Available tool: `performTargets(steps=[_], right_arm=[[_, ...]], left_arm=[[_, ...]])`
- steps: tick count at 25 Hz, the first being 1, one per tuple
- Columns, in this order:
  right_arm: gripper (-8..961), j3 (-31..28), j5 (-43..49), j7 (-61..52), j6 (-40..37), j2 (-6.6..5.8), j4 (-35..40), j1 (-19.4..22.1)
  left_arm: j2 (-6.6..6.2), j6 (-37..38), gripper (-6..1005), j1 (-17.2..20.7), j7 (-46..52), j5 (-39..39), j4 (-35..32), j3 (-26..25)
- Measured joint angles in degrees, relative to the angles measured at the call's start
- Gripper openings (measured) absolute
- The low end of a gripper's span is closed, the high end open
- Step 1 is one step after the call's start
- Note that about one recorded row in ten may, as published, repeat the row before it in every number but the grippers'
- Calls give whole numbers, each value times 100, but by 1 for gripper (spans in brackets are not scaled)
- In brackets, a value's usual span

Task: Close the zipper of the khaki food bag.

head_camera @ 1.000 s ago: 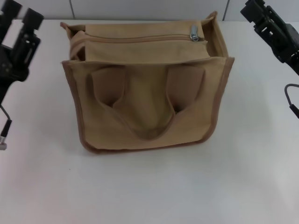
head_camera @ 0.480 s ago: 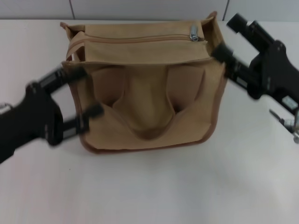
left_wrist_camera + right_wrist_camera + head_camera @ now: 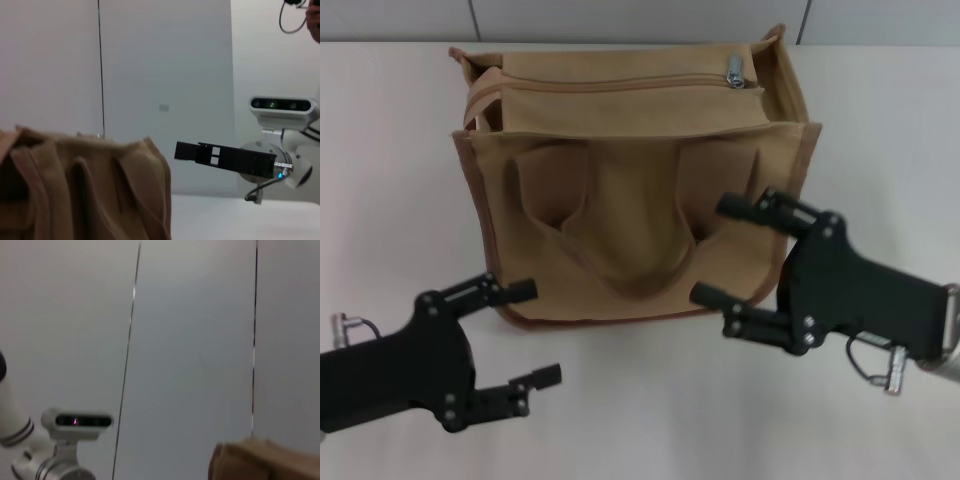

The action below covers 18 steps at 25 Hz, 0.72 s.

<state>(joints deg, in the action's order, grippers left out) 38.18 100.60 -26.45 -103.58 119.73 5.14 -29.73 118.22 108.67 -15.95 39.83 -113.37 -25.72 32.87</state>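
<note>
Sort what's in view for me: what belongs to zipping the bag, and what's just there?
For the job:
bag, tan, on the table
zipper across its top, pull tab at the right end
left hand, open, near the bag's front left corner
right hand, open, at its front right corner

Just there:
table
wall behind

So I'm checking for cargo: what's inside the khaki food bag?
Nothing visible: the khaki food bag shows only its outside and the zipper; the interior is covered.

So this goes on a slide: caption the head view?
Open left gripper and right gripper flank the khaki food bag, zipper untouched.
</note>
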Motion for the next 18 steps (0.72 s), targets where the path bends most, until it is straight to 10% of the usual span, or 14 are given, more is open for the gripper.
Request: performTargets(steps=[18], right_arm=[[780,15,1016,202,1154,16,-516,-38]], left_arm=[[43,-331,800,-155,-2,-292,319,269]])
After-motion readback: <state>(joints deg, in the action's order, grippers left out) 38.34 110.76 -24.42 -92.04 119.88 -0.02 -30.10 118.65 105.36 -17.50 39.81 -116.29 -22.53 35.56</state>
